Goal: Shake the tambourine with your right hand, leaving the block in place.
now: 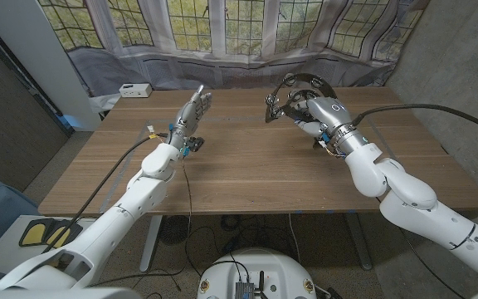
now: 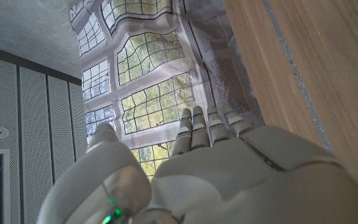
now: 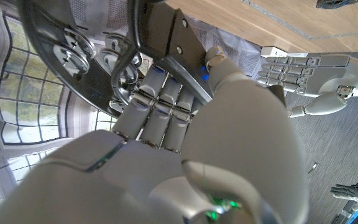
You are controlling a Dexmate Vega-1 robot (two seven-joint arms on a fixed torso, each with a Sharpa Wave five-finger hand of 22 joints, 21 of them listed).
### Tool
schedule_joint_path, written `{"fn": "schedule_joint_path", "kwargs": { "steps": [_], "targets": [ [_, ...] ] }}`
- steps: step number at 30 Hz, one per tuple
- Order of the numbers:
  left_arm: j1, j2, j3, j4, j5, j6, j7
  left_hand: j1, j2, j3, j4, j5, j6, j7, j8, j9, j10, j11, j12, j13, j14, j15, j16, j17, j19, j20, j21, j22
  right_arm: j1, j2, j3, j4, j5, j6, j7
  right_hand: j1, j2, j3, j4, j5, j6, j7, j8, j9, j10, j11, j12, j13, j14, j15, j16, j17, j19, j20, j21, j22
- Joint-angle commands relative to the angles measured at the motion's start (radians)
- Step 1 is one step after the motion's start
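Observation:
My right hand grips a black tambourine with silver jingles, held up over the far right part of the wooden table. In the right wrist view the fingers curl around the tambourine's black frame. A small dark blue block lies on the table beside my left wrist, and its edge appears in the right wrist view. My left hand is raised on the far left side, fingers straight and together, holding nothing. Its palm faces the left wrist camera.
A white box sits at the table's far left corner. Draped curtains and leaded windows stand behind the table. Cables run along both arms. Bare wood lies between the two hands and toward the near edge.

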Motion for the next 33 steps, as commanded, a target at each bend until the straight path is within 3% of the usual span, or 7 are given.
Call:
{"fn": "schedule_joint_path", "kwargs": {
  "steps": [1,15,24,25,27,33],
  "targets": [
    [-0.039,-0.009,0.017,0.036,0.015,0.008,-0.015,0.001,0.012,0.002,-0.007,-0.003,0.011,-0.002,0.001,0.002,0.009,-0.004,0.0,0.006,0.002,-0.005,-0.002,0.004,-0.005,0.005,-0.005,0.005,0.05,0.015,-0.012,0.054,0.038,0.043,-0.026,0.048,0.049,0.0,0.006,0.004,0.127,-0.118,0.001,0.005,0.004,-0.002,-0.005,0.001,0.031,-0.102,-0.001,0.004,0.038,-0.052,0.007,0.002],
    [-0.049,-0.028,0.028,0.058,0.007,0.02,-0.016,0.001,0.013,0.003,-0.008,-0.003,0.011,-0.002,0.0,0.002,0.009,-0.001,-0.001,0.006,0.002,-0.004,-0.003,0.004,-0.006,0.006,-0.006,0.005,0.054,-0.008,0.014,0.043,0.06,0.038,-0.016,0.044,0.053,-0.004,0.01,0.004,0.128,-0.12,-0.004,0.006,0.008,-0.006,-0.009,0.002,0.034,-0.102,-0.004,0.007,0.033,-0.05,0.015,0.001],
    [-0.054,-0.026,0.045,0.046,0.014,0.07,-0.004,0.001,0.013,0.003,-0.008,-0.003,0.012,-0.002,0.0,0.002,0.009,-0.005,-0.002,0.006,0.002,-0.004,-0.004,0.004,-0.006,0.006,-0.007,0.005,0.017,0.088,0.099,0.195,0.251,0.234,-0.241,0.044,0.054,-0.006,0.011,0.005,0.129,-0.116,-0.008,0.007,0.012,0.0,-0.011,0.003,0.043,-0.103,-0.005,0.009,0.04,-0.052,0.025,0.0],
    [-0.055,-0.027,0.048,0.047,0.015,0.072,-0.003,0.001,0.013,0.004,-0.008,-0.003,0.012,-0.002,0.0,0.002,0.009,-0.004,-0.002,0.006,0.002,-0.004,-0.004,0.004,-0.007,0.007,-0.007,0.005,0.017,0.099,0.105,0.209,0.262,0.254,-0.263,0.041,0.056,-0.006,0.013,0.006,0.129,-0.115,-0.009,0.008,0.01,0.015,-0.013,0.004,0.044,-0.101,-0.007,0.009,0.037,-0.05,0.027,0.0],
    [-0.059,-0.03,0.051,0.049,0.019,0.072,-0.003,0.001,0.014,0.004,-0.008,-0.003,0.012,-0.001,0.0,0.002,0.009,-0.001,-0.002,0.006,0.002,-0.004,-0.004,0.004,-0.007,0.007,-0.007,0.005,0.019,0.117,0.119,0.24,0.289,0.3,-0.304,0.041,0.057,-0.006,0.013,0.006,0.129,-0.115,-0.01,0.008,0.011,0.015,-0.013,0.004,0.045,-0.101,-0.007,0.01,0.035,-0.049,0.027,0.0],
    [-0.066,-0.034,0.055,0.053,0.024,0.069,-0.003,0.001,0.015,0.005,-0.009,-0.003,0.013,-0.003,0.0,0.002,0.008,0.0,-0.003,0.006,0.001,-0.003,-0.005,0.004,-0.011,0.009,-0.009,0.005,0.021,0.163,0.172,0.321,0.389,0.43,-0.374,0.04,0.059,-0.006,0.014,0.007,0.129,-0.112,-0.012,0.008,0.018,0.015,-0.013,0.004,0.051,-0.101,-0.01,0.008,0.038,-0.048,0.033,-0.001]
  ]
}}
